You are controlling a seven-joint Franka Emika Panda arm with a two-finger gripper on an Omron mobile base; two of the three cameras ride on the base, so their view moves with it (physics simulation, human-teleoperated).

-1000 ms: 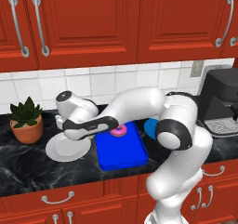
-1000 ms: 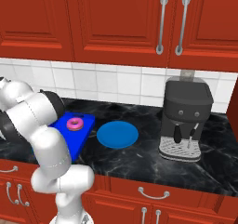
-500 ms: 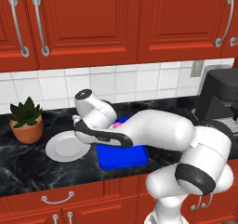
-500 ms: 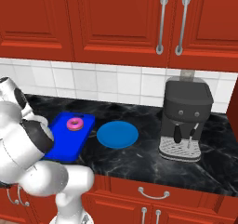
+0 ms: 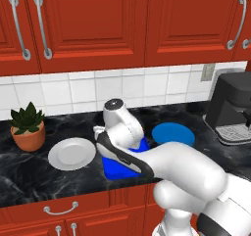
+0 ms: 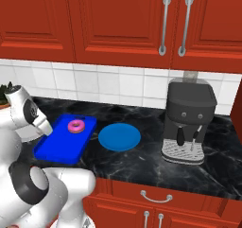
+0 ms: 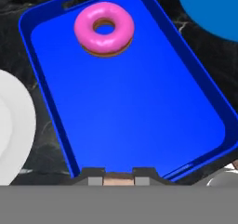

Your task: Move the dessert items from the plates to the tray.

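Note:
The pink-frosted ring donut [image 7: 104,29] lies at the far end of the blue rectangular tray [image 7: 130,107], also seen as the donut [image 6: 75,126] on the tray [image 6: 61,144]. My gripper [image 7: 119,177] hangs over the tray's near end, shut on a tiny tan cake cube [image 7: 119,181] that shows between the dark fingertips [image 7: 95,177]. The white plate [image 5: 72,153] lies bare to the left of the tray [image 5: 115,169], and the round blue plate [image 5: 172,134] lies bare to its right. My arm covers much of the tray in the left base view.
A potted plant [image 5: 29,127] stands at the counter's left end. A dark coffee machine [image 6: 186,123] stands at the right, past the blue plate [image 6: 119,137]. Red cabinets hang above the tiled wall, and the counter's front edge runs just below the tray.
The arm has swung right, from over the white plate to over the tray's near end. The jaws have stayed shut. The donut has not moved.

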